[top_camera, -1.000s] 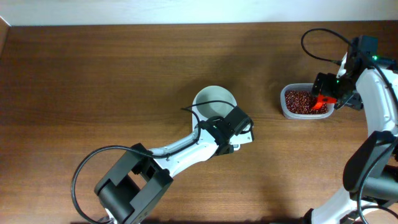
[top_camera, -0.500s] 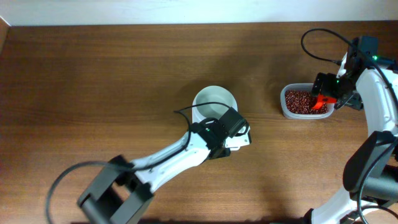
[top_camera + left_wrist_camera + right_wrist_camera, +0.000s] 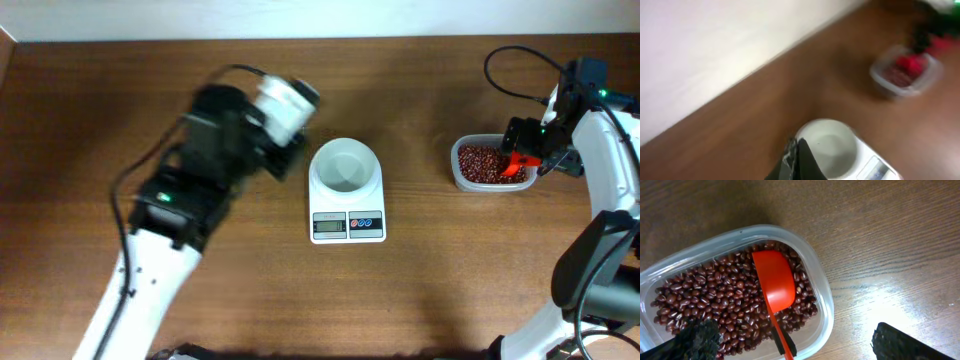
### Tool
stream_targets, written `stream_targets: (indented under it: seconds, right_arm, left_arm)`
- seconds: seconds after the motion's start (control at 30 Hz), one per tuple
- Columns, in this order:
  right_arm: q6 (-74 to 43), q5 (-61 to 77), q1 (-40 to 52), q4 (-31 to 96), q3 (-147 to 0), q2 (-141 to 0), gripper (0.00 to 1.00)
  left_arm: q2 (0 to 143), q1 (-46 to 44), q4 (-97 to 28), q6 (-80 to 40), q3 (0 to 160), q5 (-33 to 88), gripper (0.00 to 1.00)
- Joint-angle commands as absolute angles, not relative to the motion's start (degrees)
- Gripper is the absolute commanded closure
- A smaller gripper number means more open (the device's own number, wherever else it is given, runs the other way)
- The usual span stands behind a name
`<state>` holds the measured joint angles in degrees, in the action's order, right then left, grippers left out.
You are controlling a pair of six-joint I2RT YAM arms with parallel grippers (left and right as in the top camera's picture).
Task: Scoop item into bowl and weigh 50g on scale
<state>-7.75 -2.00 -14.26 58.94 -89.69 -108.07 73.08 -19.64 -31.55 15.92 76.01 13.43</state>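
Note:
The white bowl (image 3: 345, 165) stands empty on the white scale (image 3: 347, 226); both also show blurred in the left wrist view, the bowl (image 3: 832, 147) and the scale (image 3: 875, 169). The reddish-brown beans (image 3: 715, 300) fill a clear plastic tub (image 3: 822, 292), at the right in the overhead view (image 3: 478, 163). A red scoop (image 3: 774, 282) lies on the beans. My right gripper (image 3: 792, 332) is open, its fingers wide apart on either side of the scoop's handle. My left gripper (image 3: 797, 160) (image 3: 288, 160) looks shut and empty, just left of the bowl.
The left arm (image 3: 170, 230) stretches blurred across the left half of the wooden table. The right arm and its cable (image 3: 600, 150) stand at the right edge beside the tub. A pale wall runs along the table's far edge.
My left arm has swung from over the scale's front up and to the left, uncovering the scale and its display. The right arm and scoop have not moved.

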Motion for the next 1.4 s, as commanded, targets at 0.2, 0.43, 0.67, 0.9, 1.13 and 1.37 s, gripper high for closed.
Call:
stream_targets:
  seconds: [0.2, 0.43, 0.67, 0.9, 1.13, 1.37]
  right_arm:
    - [-7.7, -1.7, -14.1, 58.9, -90.5, -108.3, 0.01]
    - [-7.7, -1.7, -14.1, 58.9, -90.5, -108.3, 0.01]
    - [-7.7, -1.7, -14.1, 58.9, -90.5, -108.3, 0.01]
    - [-7.7, -1.7, -14.1, 58.9, -90.5, -108.3, 0.01]
    - [-7.7, -1.7, -14.1, 58.9, -90.5, -108.3, 0.01]
    - [-7.7, -1.7, -14.1, 58.9, -90.5, -108.3, 0.01]
  left_arm:
    - [85.3, 8.9, -21.0, -3.3, 76.4, 13.8, 1.0]
    - [88.7, 18.0, -30.3, -12.2, 76.4, 13.5, 1.0]
    - [91.3, 18.1, -52.3, -12.2, 76.1, 14.4, 1.0]
    - [91.3, 8.7, -73.1, -0.1, 76.0, 20.2, 1.0]
    - [91.3, -11.1, -74.6, -4.5, 76.0, 19.5, 1.0]
    - [91.3, -27.9, -69.9, -6.8, 76.0, 11.4, 1.0]
